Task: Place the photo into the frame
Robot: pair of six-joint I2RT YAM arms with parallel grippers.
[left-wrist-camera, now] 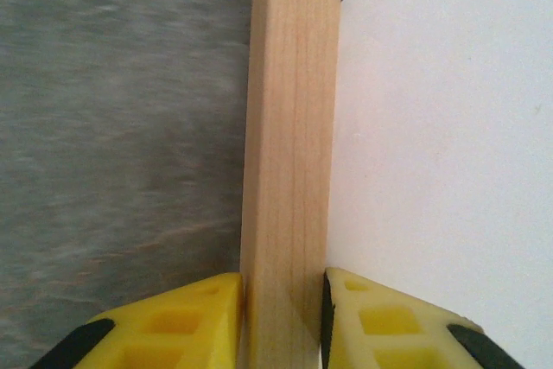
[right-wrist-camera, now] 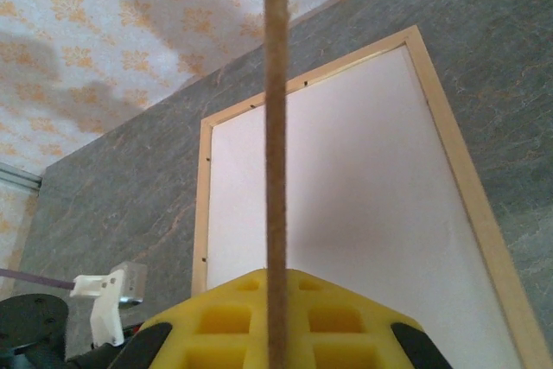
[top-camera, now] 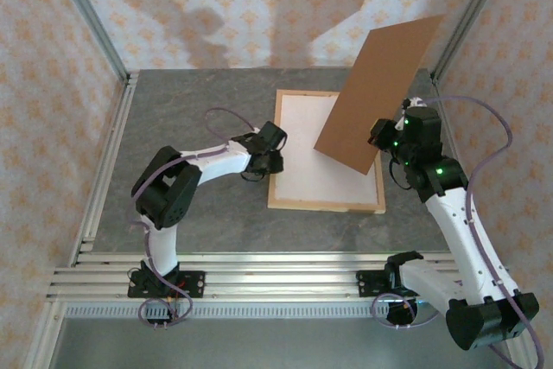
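The frame (top-camera: 324, 206), thin light wood, lies flat on the grey table. A plain white sheet (top-camera: 315, 157) fills its inside; the photo's picture is hidden, and I cannot tell if this sheet is its back. My left gripper (top-camera: 275, 160) sits at the frame's left rail. In the left wrist view that rail (left-wrist-camera: 289, 127) runs between the yellow fingers (left-wrist-camera: 186, 317), which press both its sides. My right gripper (top-camera: 382, 140) is shut on a brown backing board (top-camera: 376, 92), held tilted above the frame's right half. In the right wrist view the board (right-wrist-camera: 276, 127) is seen edge-on.
Aluminium posts (top-camera: 91, 19) and patterned walls enclose the table on three sides. Bare grey tabletop (top-camera: 186, 105) lies left of the frame. Metal rails (top-camera: 259, 276) run along the near edge by the arm bases.
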